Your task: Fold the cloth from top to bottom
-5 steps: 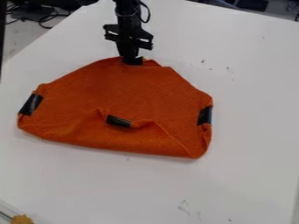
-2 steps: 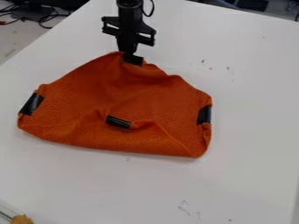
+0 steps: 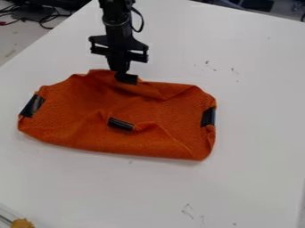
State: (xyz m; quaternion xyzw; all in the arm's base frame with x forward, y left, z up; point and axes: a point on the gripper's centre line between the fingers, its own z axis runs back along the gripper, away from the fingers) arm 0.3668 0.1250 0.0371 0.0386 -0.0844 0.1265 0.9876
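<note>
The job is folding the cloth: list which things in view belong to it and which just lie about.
Belonging to the job:
orange cloth
black patches on it
gripper

Lying about:
cables, upper left
yellow-brown thing, lower-left corner

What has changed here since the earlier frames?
The jaws, still holding the top edge of the orange cloth, have moved down and slightly left in the view, bringing that edge and its black patch along. The cloth's bottom edge, side patches and middle patch stayed put.
</note>
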